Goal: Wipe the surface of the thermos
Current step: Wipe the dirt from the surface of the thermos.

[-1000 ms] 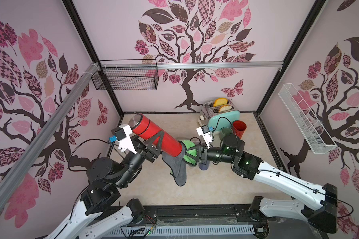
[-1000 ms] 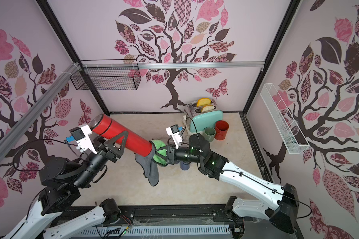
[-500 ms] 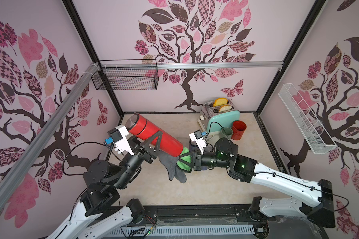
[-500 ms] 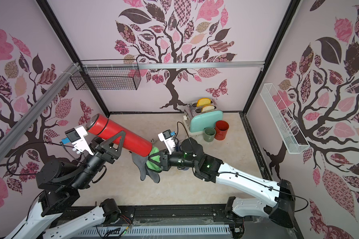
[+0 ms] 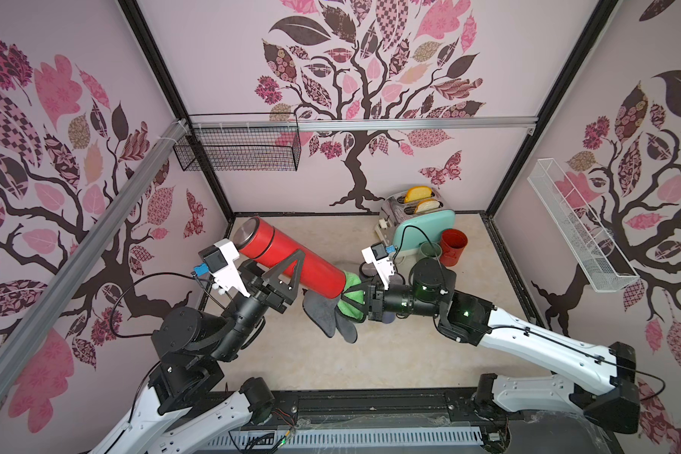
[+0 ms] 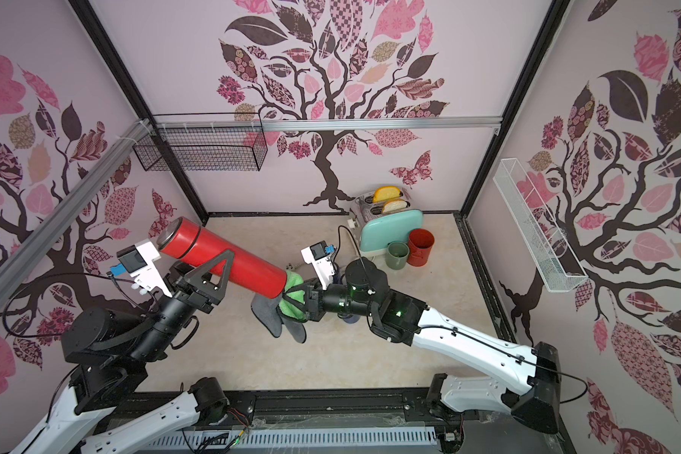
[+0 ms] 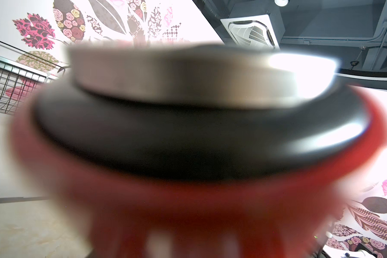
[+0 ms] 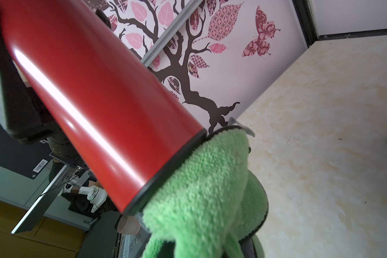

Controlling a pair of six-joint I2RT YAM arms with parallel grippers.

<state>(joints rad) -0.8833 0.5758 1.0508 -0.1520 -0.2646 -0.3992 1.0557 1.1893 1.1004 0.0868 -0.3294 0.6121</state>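
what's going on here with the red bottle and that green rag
The robot is partway through wiping a thermos. Its left hand grips the red thermos around the middle and holds it tilted above the table, lid end up toward the back corner. The right hand is clamped on a green cloth, which is pressed against the thermos's lower end, with the rest of the cloth hanging down. The toaster at the back is untouched.
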